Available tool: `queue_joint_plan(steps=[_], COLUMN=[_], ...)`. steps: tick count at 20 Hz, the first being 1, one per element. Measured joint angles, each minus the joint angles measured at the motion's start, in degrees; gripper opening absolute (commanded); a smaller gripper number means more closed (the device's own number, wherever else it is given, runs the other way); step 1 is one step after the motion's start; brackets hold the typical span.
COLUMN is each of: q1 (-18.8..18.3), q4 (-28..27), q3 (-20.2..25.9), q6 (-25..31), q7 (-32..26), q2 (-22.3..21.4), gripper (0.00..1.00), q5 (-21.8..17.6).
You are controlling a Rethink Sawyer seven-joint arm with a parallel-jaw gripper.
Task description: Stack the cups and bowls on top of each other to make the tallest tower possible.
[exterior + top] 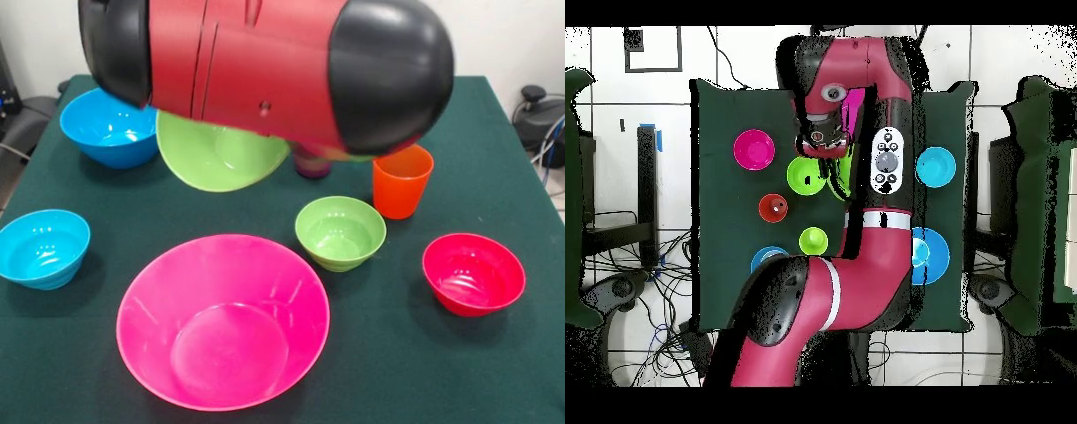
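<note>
The huge pink bowl (221, 322) sits empty near the front. A large green bowl (221, 152) hangs tilted under my arm, clear of the table, with my gripper (828, 165) shut on it; the grip itself is hidden. On the table stand a large blue bowl (110, 128), a small light-blue bowl (42, 247), a small green bowl (340, 231), a red bowl (472, 274) and an orange cup (402, 181). The purple cup (311, 163) peeks out below the arm. The lime green cup (813, 240) and another small light-blue bowl (768, 258) show from above.
My red and black arm (265, 71) fills the top of the front view and hides the table's far middle. The green table (512, 353) ends close behind the blue bowl and to the right of the red bowl.
</note>
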Motion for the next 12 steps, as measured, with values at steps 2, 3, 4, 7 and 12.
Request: queue_joint_plan(steps=[2,3,4,7,12], q1=[0.19,0.46,0.56,0.84,1.31], q4=[0.0,0.07,0.16,0.76,2.19], q3=[0.0,-0.01,-0.02,-0.19,-0.82], q6=[-0.04,-0.77,-1.29,-3.85,-9.7], q7=[0.0,0.0,0.0,0.0,0.0], q2=[-0.59,-1.53,-1.97,-3.65,-6.44], gripper=[0.0,0.0,0.0,0.0,0.0], q5=[0.02,0.43,0.75,1.99,4.21])
